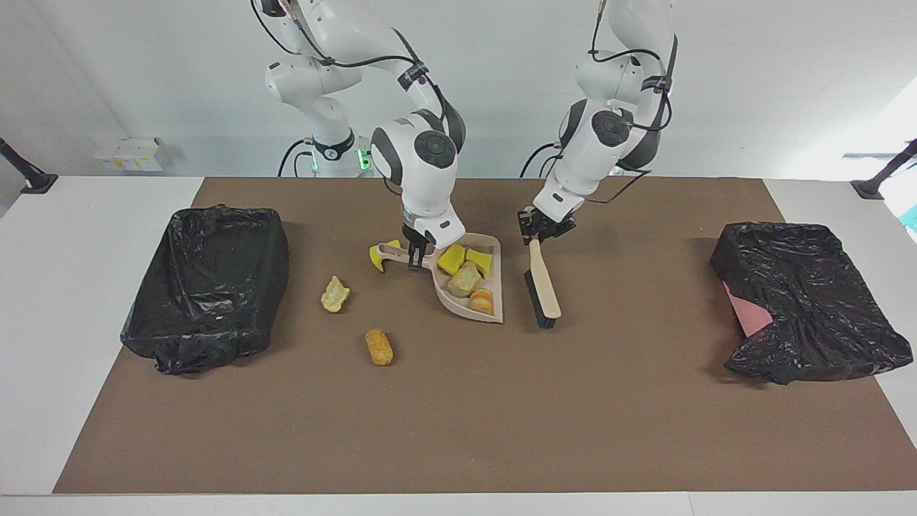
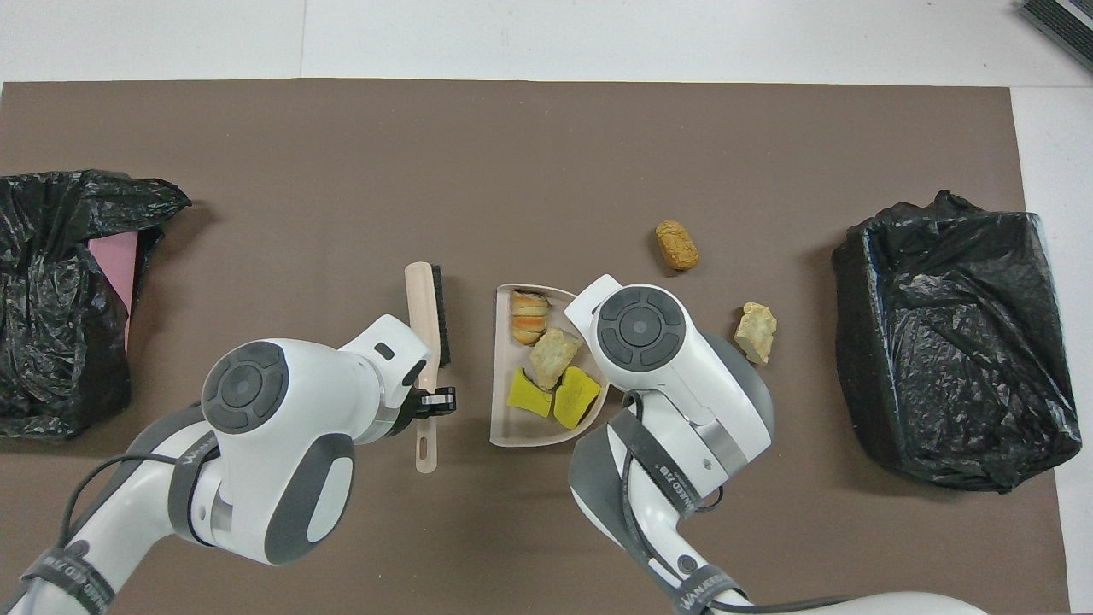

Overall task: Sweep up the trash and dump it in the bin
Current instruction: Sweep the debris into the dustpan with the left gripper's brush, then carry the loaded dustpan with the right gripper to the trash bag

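Brush point(image 1: 542, 287) handle sits clamped in my left pincer point(image 1: 542, 231), fingers closed tight on its upper end; the bristle edge rests on the brown mat point(image 1: 458, 430) just beside the dustpan point(image 1: 493, 307), toward my left arm's end of the tabletop point(image 1: 93, 215), with a clear strip of mat between the two. My right pincer point(image 1: 415, 256) is closed on the dustpan's handle point(image 1: 390, 251), holding the beige pan flat on the mat.

Inside the pan lie four pieces of trash: two yellow sponge chunks point(image 2: 553, 395), a pale beige lump point(image 2: 553, 356) and an orange-brown bread lump point(image 2: 528, 315) nearest the pan's open edge. Another yellow sponge chunk point(image 1: 375, 254) sits against the end of the dustpan's handle.

Two pieces are loose on the mat toward my right arm's end: a pale rough lump point(image 1: 334, 294) near the pan, and an orange-brown bread lump point(image 1: 378, 346) farther from me than that one.

A bin lined with a black bag point(image 1: 208, 279) stands at my right arm's end of the tabletop. A second black-bagged bin point(image 1: 802, 301), with pink showing under the bag, stands at my left arm's end.
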Controlling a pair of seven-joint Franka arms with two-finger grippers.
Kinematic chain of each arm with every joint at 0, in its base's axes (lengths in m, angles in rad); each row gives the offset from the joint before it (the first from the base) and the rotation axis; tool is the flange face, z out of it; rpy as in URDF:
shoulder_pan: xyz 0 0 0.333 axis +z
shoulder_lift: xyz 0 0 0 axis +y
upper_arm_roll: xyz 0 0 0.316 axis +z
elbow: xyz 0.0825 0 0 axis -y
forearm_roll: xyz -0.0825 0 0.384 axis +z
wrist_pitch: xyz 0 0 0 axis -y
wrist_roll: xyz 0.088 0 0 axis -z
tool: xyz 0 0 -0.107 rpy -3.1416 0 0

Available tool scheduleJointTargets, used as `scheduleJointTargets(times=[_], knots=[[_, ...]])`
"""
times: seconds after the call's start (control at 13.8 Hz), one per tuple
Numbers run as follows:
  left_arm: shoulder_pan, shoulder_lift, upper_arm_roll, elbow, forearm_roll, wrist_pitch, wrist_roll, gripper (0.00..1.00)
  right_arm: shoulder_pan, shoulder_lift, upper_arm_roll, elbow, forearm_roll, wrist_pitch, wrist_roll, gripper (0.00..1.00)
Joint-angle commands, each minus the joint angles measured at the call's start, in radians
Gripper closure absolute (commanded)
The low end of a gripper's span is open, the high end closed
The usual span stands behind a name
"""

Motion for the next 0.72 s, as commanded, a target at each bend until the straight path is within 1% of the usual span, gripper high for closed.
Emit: scheduleJointTargets(times=[0.0,0.07,0.14,0.29,0.43,0.65], knots=[[0.028,-0.094,-0.008,-0.005,0.073,-0.137,-0.048,1.0,-0.041,-0.041,0.005,-0.022,-0.016,0.031,-0.03,1.0],[0.022,-0.115,-0.01,-0.01,0.097,-0.172,-0.088,1.0,-0.073,-0.062,0.005,-0.022,-0.012,0.023,-0.038,1.0],[0.011,-0.134,-0.019,-0.021,0.123,-0.188,-0.14,1.0,-0.108,-0.088,0.007,-0.022,-0.002,0.012,-0.086,1.0],[0.009,-0.167,-0.065,-0.062,0.128,-0.177,-0.194,1.0,-0.187,-0.145,0.007,-0.025,0.024,-0.006,-0.214,1.0],[-0.007,-0.187,-0.105,-0.091,0.128,-0.177,-0.264,1.0,-0.263,-0.202,0.005,-0.025,0.057,-0.043,-0.28,1.0],[-0.03,-0.235,-0.181,-0.178,0.128,-0.139,-0.34,1.0,-0.427,-0.265,0.004,-0.027,0.093,-0.077,-0.486,1.0]])
